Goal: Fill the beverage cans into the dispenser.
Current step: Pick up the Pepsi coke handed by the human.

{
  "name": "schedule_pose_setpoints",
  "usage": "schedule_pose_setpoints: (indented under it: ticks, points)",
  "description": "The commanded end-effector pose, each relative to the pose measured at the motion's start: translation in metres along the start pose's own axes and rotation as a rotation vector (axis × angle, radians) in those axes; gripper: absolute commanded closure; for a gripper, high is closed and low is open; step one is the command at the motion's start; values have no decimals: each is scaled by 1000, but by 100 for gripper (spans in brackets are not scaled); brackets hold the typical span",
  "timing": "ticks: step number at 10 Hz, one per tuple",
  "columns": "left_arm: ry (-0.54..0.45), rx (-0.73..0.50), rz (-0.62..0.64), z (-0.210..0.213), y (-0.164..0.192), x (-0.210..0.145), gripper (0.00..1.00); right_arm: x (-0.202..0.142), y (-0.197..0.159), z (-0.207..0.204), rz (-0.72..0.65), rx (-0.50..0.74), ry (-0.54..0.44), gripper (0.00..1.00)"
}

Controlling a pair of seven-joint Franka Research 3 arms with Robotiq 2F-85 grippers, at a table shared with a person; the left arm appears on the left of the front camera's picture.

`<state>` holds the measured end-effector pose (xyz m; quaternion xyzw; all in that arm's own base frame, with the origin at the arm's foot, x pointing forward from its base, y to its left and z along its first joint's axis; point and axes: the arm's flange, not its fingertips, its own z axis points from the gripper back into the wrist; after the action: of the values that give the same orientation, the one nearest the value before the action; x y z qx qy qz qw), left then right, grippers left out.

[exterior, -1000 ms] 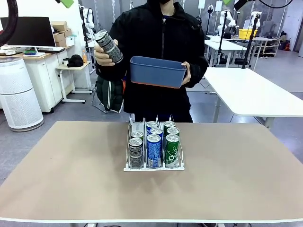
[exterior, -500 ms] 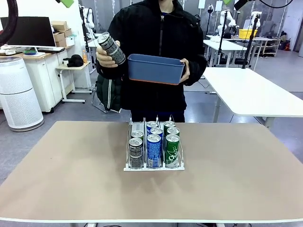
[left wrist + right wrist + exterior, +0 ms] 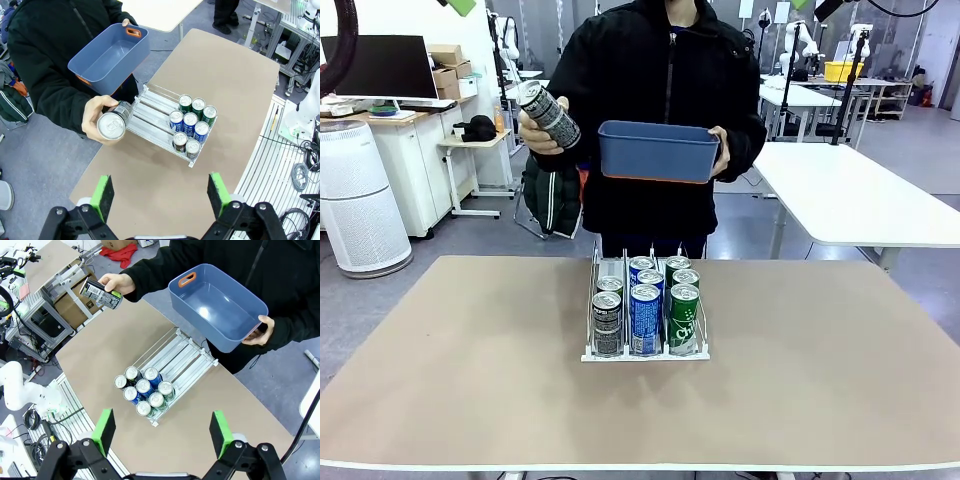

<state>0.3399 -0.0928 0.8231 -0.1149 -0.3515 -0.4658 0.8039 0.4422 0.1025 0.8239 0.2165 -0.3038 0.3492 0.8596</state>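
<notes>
The left gripper (image 3: 159,197) hangs high above the surface (image 3: 235,85) with its jaws wide apart and nothing between the green pads (image 3: 104,196); the right gripper (image 3: 162,433) hangs likewise over the opposite side, jaws spread and empty. Below both sits the dispenser (image 3: 645,312), a low clear rack with wire dividers, near the middle of the brown surface and running lengthwise toward the person. Its near end is packed: in the front view the left lane carries two black-and-grey beverage cans (image 3: 607,322) one behind the other, the middle lane three blue-and-white cans (image 3: 646,318), and the right lane three green-and-white cans (image 3: 683,318), all upright with silver tops showing. The far stretch of the lanes (image 3: 150,107) lies bare, as the left wrist view shows. Beyond the rack stands a person in a black jacket (image 3: 660,110) at the far edge. One hand (image 3: 542,128) grips a black-and-grey can (image 3: 549,110), tilted and held up in the air at chest height, well apart from the rack; in the left wrist view its silver top (image 3: 111,126) faces the camera. The other hand (image 3: 259,335) holds a blue bin (image 3: 658,150) by its end, raised in front of the chest; its inside (image 3: 215,310) shows no cans, and an orange-rimmed handle slot (image 3: 188,279) marks one short wall.
</notes>
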Motion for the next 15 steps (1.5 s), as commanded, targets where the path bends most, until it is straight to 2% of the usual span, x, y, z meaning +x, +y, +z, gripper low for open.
schedule_pose_setpoints:
  ticks: [1, 2, 4, 5, 8, 12, 13, 15]
  points:
    - [-3, 3, 2, 0, 1, -1, 0, -1, 0, 2, 3, 5, -5, 0]
    - [0, 0, 0, 0, 0, 0, 0, -1, 0, 2, 3, 5, -5, 0]
    - [-50, 6, 133, -26, 13, 12, 0, -1, 0, 2, 3, 5, -5, 0]
    - [-36, -32, 143, -34, 14, 10, 0, -1, 0, 2, 3, 5, -5, 0]
    - [5, 70, 126, -87, 37, -1, 0, -1, 0, 2, 3, 5, -5, 0]
    - [-7, 40, 139, -148, 71, -20, 0, -1, 0, 2, 3, 5, -5, 0]
    - [-2, 9, 149, -157, 76, -23, 0, -1, 0, 2, 3, 5, -5, 0]
    - [-27, 34, 152, -166, 74, -25, 0, -1, 0, 2, 3, 5, -5, 0]
